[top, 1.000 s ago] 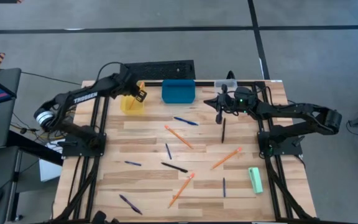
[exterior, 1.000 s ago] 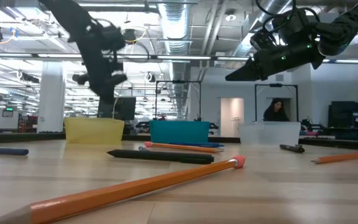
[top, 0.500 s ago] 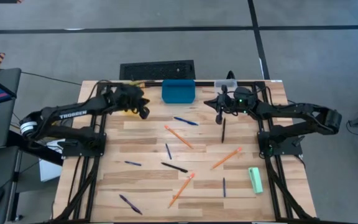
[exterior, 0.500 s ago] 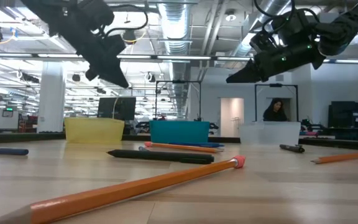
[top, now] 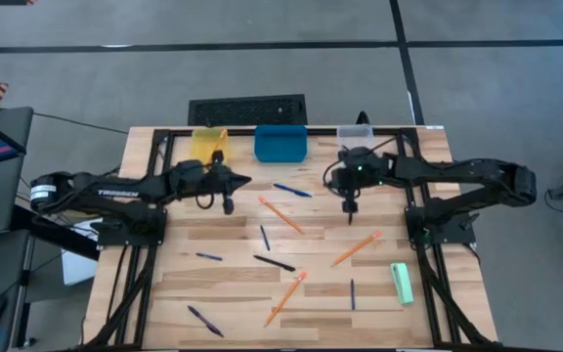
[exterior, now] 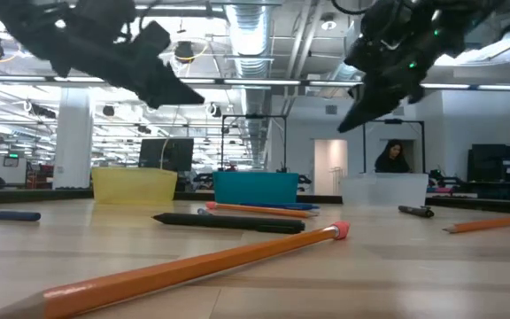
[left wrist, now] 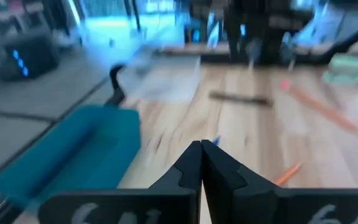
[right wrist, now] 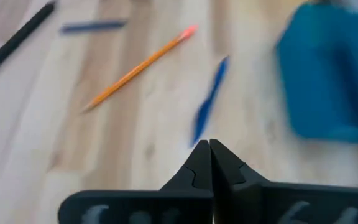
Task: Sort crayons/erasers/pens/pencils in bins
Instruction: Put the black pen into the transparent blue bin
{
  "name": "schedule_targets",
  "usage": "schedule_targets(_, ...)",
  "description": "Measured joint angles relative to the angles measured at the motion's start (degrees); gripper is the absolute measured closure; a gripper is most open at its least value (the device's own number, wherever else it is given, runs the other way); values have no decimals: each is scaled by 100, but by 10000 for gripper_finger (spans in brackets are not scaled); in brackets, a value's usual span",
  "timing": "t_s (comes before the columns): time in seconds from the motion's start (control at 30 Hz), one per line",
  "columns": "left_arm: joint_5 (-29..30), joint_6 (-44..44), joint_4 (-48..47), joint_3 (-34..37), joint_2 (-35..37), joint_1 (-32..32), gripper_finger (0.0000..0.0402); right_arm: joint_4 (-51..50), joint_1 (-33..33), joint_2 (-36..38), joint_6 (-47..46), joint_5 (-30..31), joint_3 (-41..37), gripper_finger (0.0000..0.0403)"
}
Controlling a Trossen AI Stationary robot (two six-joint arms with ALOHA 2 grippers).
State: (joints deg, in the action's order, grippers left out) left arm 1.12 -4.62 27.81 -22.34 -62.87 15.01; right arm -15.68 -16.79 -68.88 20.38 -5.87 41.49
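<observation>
I have the left gripper out over the back half of the table, in front of the yellow bin and pointing toward the table's middle; its two fingers are pressed together with nothing between them, which my left wrist view confirms. The right gripper sits in front of the clear bin, fingers likewise closed tight and empty. Both hang above the wood in the low view, touching nothing.

The three bins line the far edge: yellow on the left, the blue bin in the middle, clear on the right. The yellow bin holds an orange pencil; the other two look empty.

On the table I count three pencils: one near the centre, one toward the right, one nearer the front. A blue pen lies just in front of the blue bin, between the two grippers. A black pen lies mid-table, with a short blue pen just behind it. Other pens are scattered: one at left, one at the front left corner, one at front right, and a dark one below the right gripper. The mint-green eraser lies by the right edge, well apart from the bins
</observation>
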Motion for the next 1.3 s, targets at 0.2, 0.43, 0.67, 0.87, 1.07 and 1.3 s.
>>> schedule_targets(0.2,-9,532,1454,713,0,-295,401,-1202,514,-2,-335,-27,37,385)
schedule_targets(0.43,-82,803,1997,1163,-3,-463,401,-1605,1028,-81,-679,-29,37,349)
schedule_targets(0.67,64,695,2449,1429,-2,-527,401,-2449,1119,-83,-674,-22,37,269)
schedule_targets(0.87,121,503,2455,1431,-2,-527,401,-2595,1109,-189,129,336,40,198)
schedule_targets(1.07,101,486,2417,1431,-2,-527,401,-2577,1229,-917,1338,626,83,180)
schedule_targets(1.3,82,429,2335,1431,-2,-525,401,-2635,1710,-1698,2328,1491,468,194)
